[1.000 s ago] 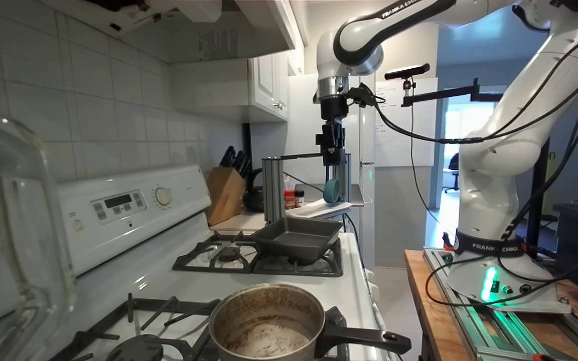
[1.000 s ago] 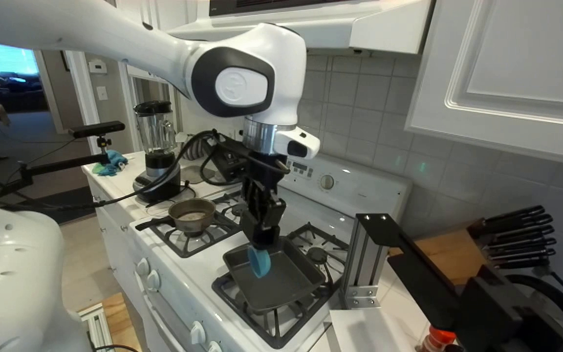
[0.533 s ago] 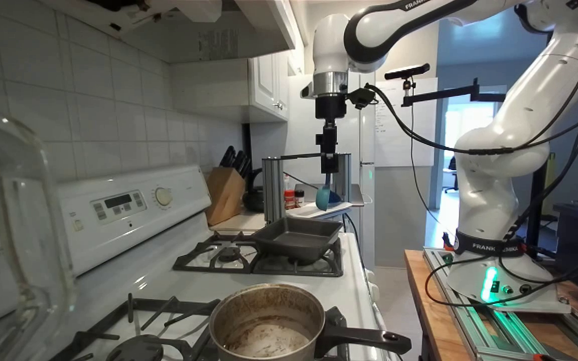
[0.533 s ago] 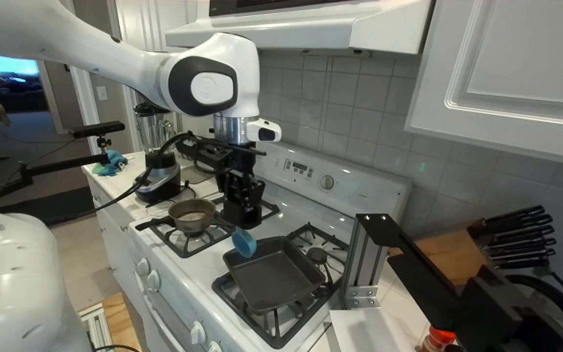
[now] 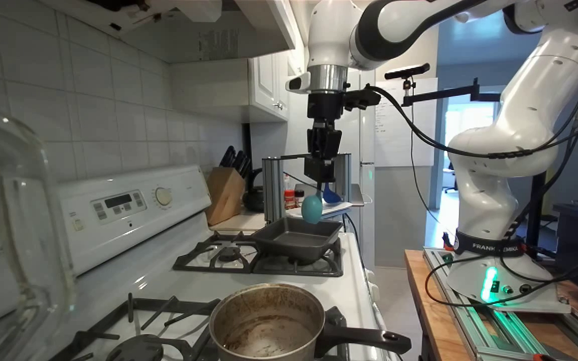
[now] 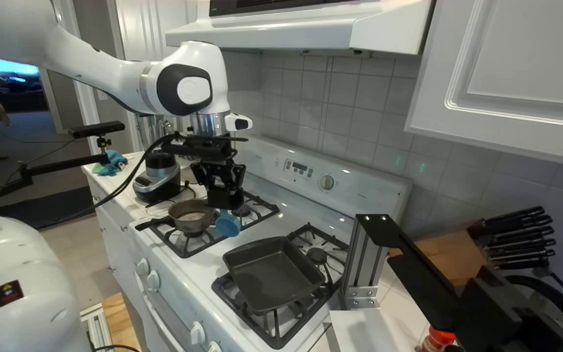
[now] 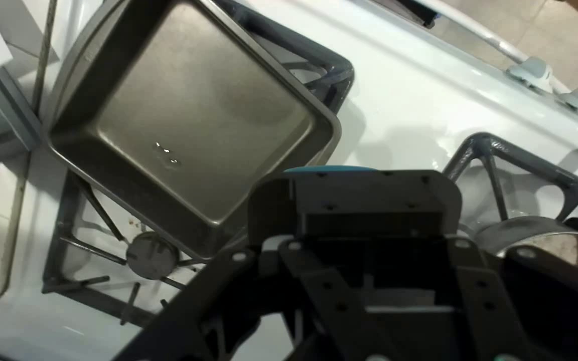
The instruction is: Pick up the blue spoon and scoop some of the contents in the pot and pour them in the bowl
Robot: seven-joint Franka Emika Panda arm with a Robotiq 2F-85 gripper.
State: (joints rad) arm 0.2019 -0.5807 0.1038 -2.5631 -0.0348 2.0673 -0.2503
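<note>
My gripper (image 5: 320, 173) is shut on the blue spoon (image 5: 312, 209), whose scoop hangs down below the fingertips. In an exterior view the gripper (image 6: 225, 198) and the blue spoon (image 6: 228, 225) are above the stove, just to the right of the pot (image 6: 192, 227). In the wrist view only an edge of the blue spoon (image 7: 331, 168) shows past the gripper (image 7: 369, 200). The pot (image 5: 271, 302) stands on a burner, its inside stained brown and pale. The pot (image 7: 515, 228) is partly hidden by the fingers in the wrist view. I cannot make out a bowl.
A square black pan (image 5: 299, 240) sits on the other burners. A metal post with a black arm (image 6: 364, 259) and a knife block (image 5: 225, 193) stand beyond it. A darker blue object (image 5: 331, 194) shows behind the gripper. A blender (image 6: 157, 176) stands behind the pot.
My gripper has carried the blue spoon from over the black pan toward the pot, and the wrist has turned. The pot and pan have not moved.
</note>
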